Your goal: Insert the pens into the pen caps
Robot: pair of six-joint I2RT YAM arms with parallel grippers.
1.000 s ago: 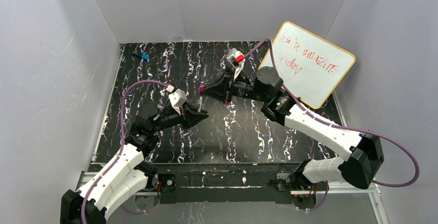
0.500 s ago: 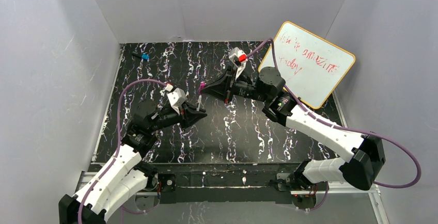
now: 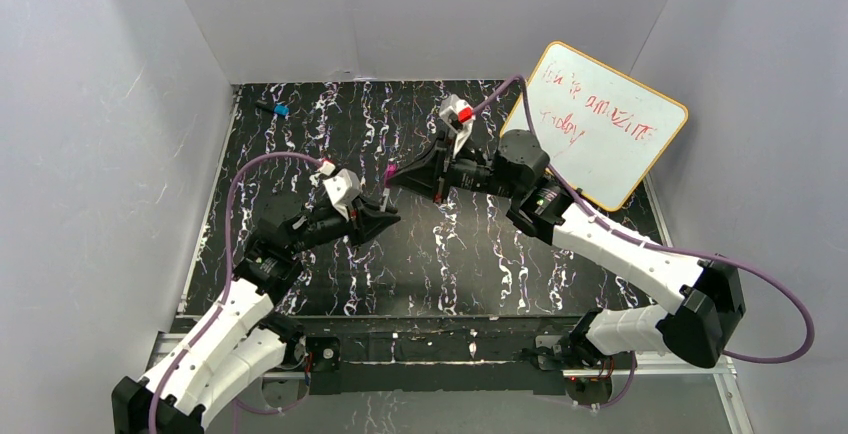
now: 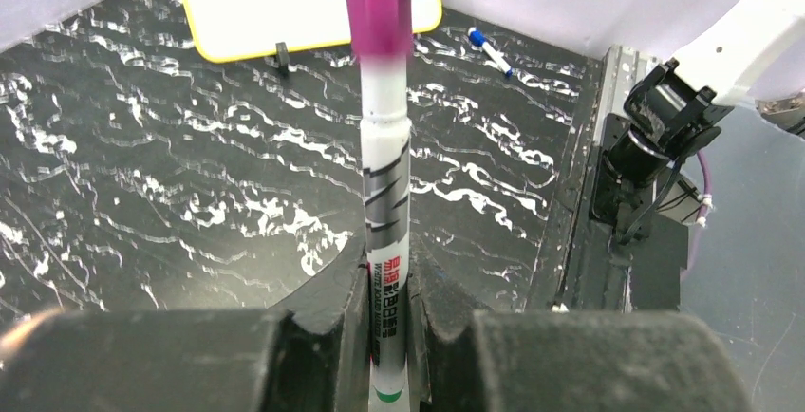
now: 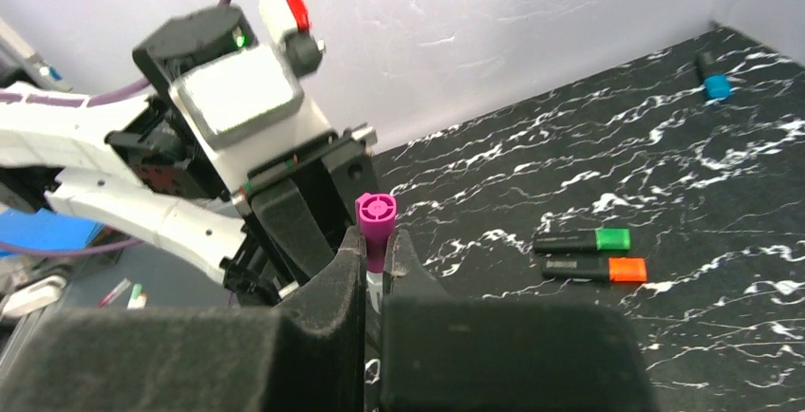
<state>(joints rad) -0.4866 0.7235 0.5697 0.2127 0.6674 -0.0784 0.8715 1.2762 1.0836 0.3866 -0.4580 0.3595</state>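
Observation:
My left gripper (image 4: pixel 389 274) is shut on the lower barrel of the thin white pen (image 4: pixel 386 175), which stands upright. The pen's top end sits in the purple pen cap (image 4: pixel 377 4). In the right wrist view my right gripper (image 5: pixel 378 246) is shut on that purple cap (image 5: pixel 376 222), with a bit of white pen (image 5: pixel 375 284) showing below it. From above, the left gripper (image 3: pixel 380 212) and the right gripper (image 3: pixel 392 176) meet nose to nose over the mat's middle, the cap (image 3: pixel 388 169) between them. Two stubby black markers, one green-ended (image 5: pixel 581 240) and one orange-ended (image 5: pixel 590 269), lie side by side on the mat.
A yellow-rimmed whiteboard (image 3: pixel 600 124) leans at the back right. A small blue-tipped item (image 3: pixel 278 110) lies at the back left corner. A blue-capped white pen (image 4: pixel 491 51) lies near the wall. Grey walls enclose the black marbled mat (image 3: pixel 480 264).
The left gripper has shifted slightly up toward the right gripper with the white pen. The right arm has barely moved.

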